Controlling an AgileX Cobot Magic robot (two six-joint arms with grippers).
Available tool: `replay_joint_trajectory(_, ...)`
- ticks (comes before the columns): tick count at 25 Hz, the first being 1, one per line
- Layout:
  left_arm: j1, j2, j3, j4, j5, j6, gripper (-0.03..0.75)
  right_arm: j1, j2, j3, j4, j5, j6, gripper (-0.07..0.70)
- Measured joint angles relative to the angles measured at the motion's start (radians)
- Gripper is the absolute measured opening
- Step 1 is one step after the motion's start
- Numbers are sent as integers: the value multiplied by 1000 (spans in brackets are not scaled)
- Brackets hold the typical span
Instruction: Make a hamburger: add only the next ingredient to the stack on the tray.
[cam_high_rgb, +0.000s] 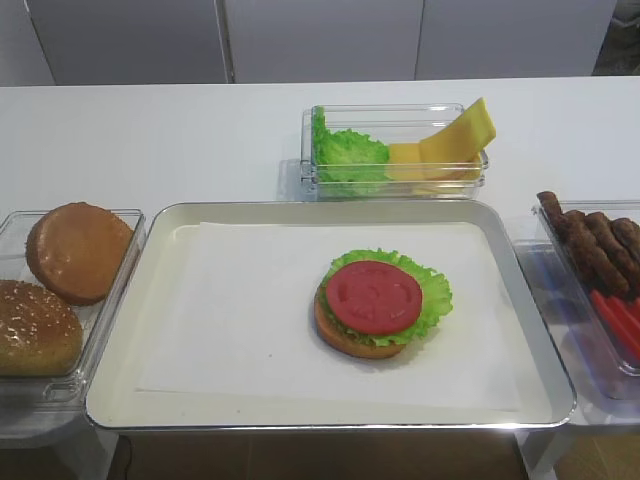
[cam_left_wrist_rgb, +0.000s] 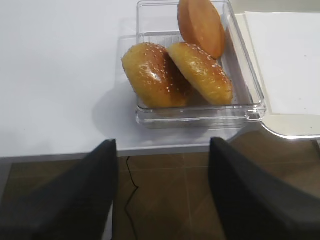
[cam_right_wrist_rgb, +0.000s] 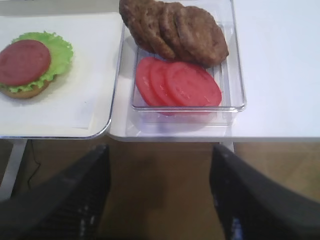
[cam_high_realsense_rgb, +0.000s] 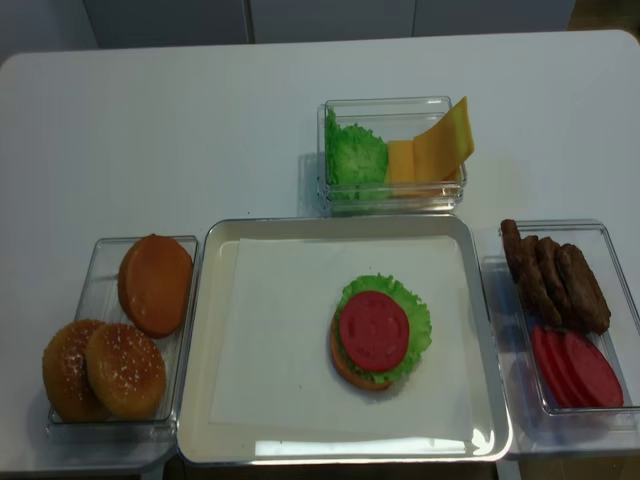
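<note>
The tomato slice (cam_high_rgb: 374, 297) already lies flat on the stack (cam_high_rgb: 380, 345), right of centre on the tray (cam_high_rgb: 160, 330). Both the right gripper (cam_right_wrist_rgb: 157, 195) and the left gripper (cam_left_wrist_rgb: 162, 192) hang off the desk's front edge with jaws released, holding nothing. The main risk now is that a further reach over the tray nudges the slice askew.

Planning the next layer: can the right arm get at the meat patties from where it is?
Probably yes: the meat patties lie uncovered in their open container ahead of the right gripper, jaws open and empty.
</note>
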Motion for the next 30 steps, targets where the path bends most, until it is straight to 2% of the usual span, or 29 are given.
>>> replay_joint_trajectory(6, 0, 0, 0, 0, 0, 0, 427, -2, -143, 13, -8, 6, -26, 485)
replay_joint_trajectory(10, 0, 0, 0, 0, 0, 0, 427, -2, -165, 78, -8, 6, -32, 485)
replay_joint_trajectory(19, 0, 0, 0, 0, 0, 0, 427, -2, -165, 166, -5, -122, -86, 485)
replay_joint_trajectory(30, 0, 0, 0, 0, 0, 0, 427, -2, -165, 175, 9, -135, -94, 485)
